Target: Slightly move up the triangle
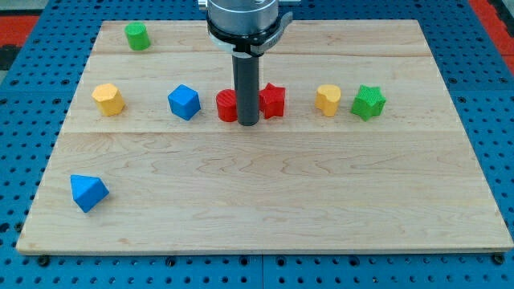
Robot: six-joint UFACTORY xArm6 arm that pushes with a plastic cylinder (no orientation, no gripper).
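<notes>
Nearest, a blue triangle [87, 192] lies alone at the counter's [265, 209] lower left. My tip [247, 124] stands between two red blocks [227, 106] [273, 100]. No fingers exist to report.

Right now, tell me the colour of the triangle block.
Blue: the triangle sits near the board's lower left in the camera view.

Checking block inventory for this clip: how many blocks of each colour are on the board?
Blue: 2, a cube and the triangle
Red: 2
Yellow: 2
Green: 2
Total: 8
My tip sits between the reds.
</notes>
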